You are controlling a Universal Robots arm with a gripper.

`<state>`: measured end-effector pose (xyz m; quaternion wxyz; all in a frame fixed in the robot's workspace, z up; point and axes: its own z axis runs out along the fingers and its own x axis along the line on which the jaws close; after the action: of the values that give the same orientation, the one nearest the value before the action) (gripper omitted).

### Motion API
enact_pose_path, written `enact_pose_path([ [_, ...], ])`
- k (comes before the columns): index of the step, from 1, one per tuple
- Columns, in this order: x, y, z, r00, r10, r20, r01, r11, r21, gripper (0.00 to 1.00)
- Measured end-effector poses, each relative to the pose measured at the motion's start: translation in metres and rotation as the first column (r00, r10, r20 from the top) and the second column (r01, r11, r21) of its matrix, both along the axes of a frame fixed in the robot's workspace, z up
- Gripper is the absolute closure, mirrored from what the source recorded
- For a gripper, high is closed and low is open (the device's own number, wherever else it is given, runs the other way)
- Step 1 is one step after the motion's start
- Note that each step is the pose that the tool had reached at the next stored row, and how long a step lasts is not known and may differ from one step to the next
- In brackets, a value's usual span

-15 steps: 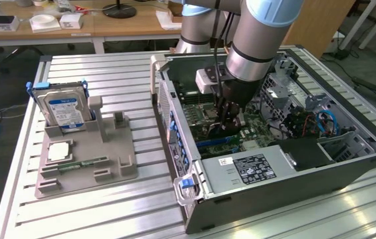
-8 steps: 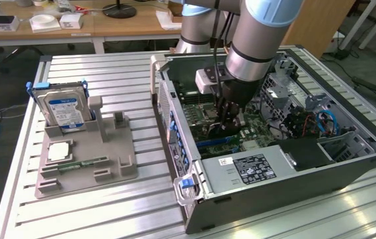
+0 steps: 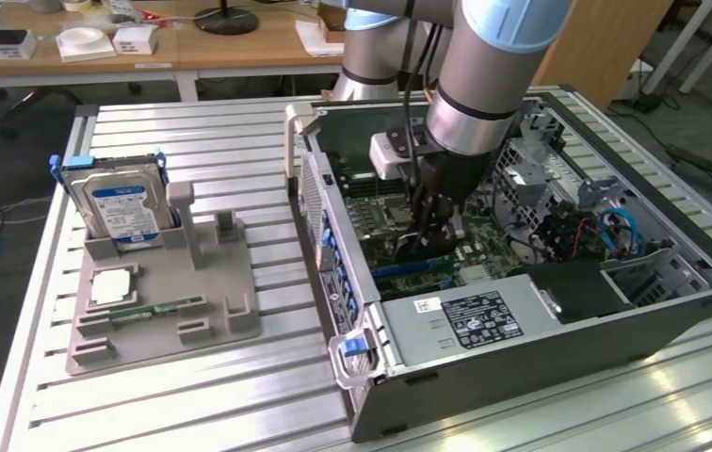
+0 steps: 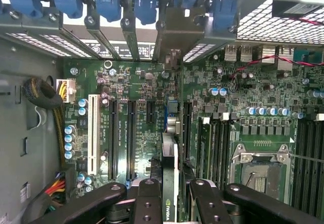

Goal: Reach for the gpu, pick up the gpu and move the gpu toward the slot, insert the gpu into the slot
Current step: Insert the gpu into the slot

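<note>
My gripper is down inside the open computer case, over the motherboard. It is shut on the gpu, which I see edge-on between the two black fingers, fan block toward one side. The card stands upright along a blue slot, and its metal bracket end reaches the rear expansion bays. Whether the card's edge sits fully in the slot is hidden. In the exterior view, the gripper and the dark card are low at the board.
Two black slots and a white slot lie beside the card. A cable bundle hangs near the case wall. Outside, a grey fixture tray holds a blue-labelled hard drive and a memory stick.
</note>
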<state>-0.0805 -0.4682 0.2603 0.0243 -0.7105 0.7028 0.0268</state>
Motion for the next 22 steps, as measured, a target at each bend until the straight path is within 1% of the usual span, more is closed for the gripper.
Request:
enact_pose_path([
  [2, 0.0, 0.0, -0.0025, 1.0, 0.0, -0.0002, 0.0, 1.0, 0.0002, 0.74],
  [11, -0.0015, 0.0, -0.0078, 1.0, 0.0, -0.0006, 0.0, 1.0, 0.0001, 0.74],
  [22, -0.0016, 0.0, -0.0084, 1.0, 0.0, -0.0005, 0.0, 1.0, 0.0002, 0.74],
])
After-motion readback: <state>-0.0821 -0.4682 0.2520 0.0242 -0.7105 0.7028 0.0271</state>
